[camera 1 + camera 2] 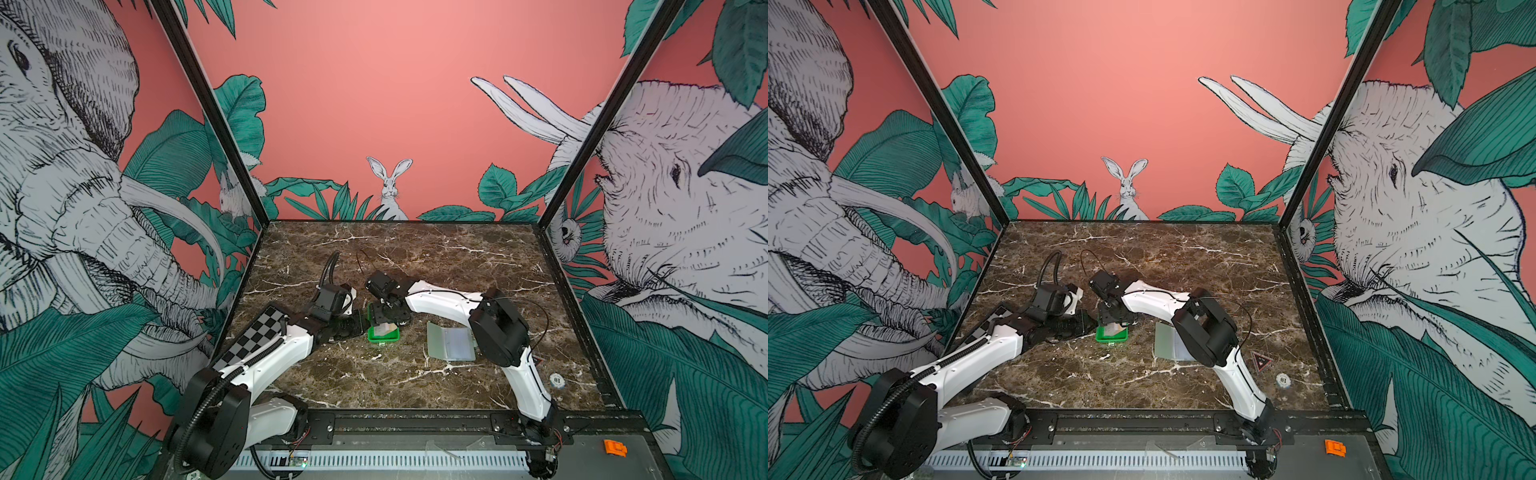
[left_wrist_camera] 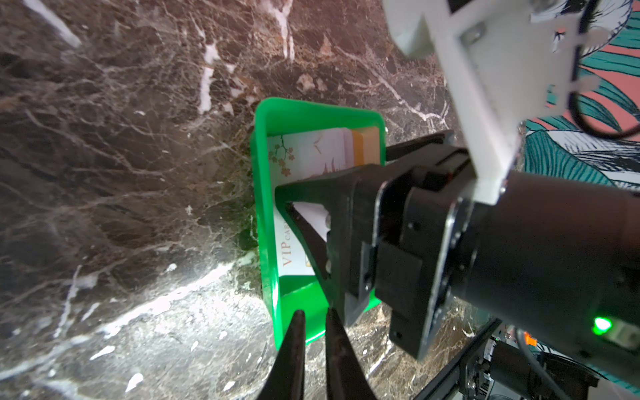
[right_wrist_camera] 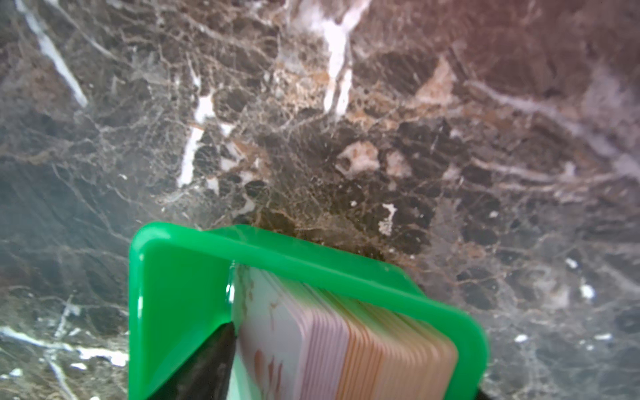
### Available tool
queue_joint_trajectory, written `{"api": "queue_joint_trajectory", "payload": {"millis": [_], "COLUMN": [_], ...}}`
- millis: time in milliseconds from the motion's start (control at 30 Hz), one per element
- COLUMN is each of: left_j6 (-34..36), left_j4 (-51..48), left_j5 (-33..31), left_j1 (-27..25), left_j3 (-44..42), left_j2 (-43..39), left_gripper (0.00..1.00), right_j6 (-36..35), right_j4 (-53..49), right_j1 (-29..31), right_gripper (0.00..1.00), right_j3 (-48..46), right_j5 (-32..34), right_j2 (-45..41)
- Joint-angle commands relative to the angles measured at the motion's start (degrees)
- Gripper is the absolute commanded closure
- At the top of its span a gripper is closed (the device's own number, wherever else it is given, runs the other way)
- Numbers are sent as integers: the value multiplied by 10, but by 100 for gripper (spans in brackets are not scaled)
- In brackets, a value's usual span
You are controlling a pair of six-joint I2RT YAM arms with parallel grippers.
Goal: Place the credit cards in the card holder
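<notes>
**Take one card, not the stack**

Right claw [image 1: 384,322] apart, one finger wedged between green tray [image 3: 180,294] wall and credit cards [image 3: 311,339], middle of desk [image 1: 436,266]. Left claw [image 2: 315,315] hovers near tray corner. Pinch front card only, lift straight. Card holder [image 1: 451,340] open, nearer desk's right edge.

Credit cards [image 2: 311,156] in tray [image 2: 265,214] under right end effector [image 2: 332,173]

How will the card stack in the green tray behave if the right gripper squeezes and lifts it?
The credit cards stand on edge as separate smooth sheets, so middle ones could slide out. Each looks thin, probably stiff. The green tray seems light and may shift.
</notes>
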Motion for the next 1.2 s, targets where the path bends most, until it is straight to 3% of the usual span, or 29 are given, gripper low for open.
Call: {"api": "queue_joint_trajectory", "payload": {"millis": [0,167,267,733,1167], "left_j6": [-5,-10,-12,-18,-9], "left_j4": [20,33,39,50,34], "left_j5": [17,23,28,13,-43], "left_j1": [3,3,2,-19,-48], "left_j3": [-5,-6,-5,9,40], "left_j2": [-1,8,16,52,104], "left_gripper": [85,85,84,84,87], "right_j6": [-6,-4,-4,-11,-13], "right_j4": [-27,-23,-16,49,124], "right_j1": [4,4,4,-8,-38], "right_gripper": [34,40,34,24,22], "right_j3": [3,1,-2,-67,-147], "right_j5": [22,21,15,-14,-75], "right_j2": [15,13,9,-63,-115]}}
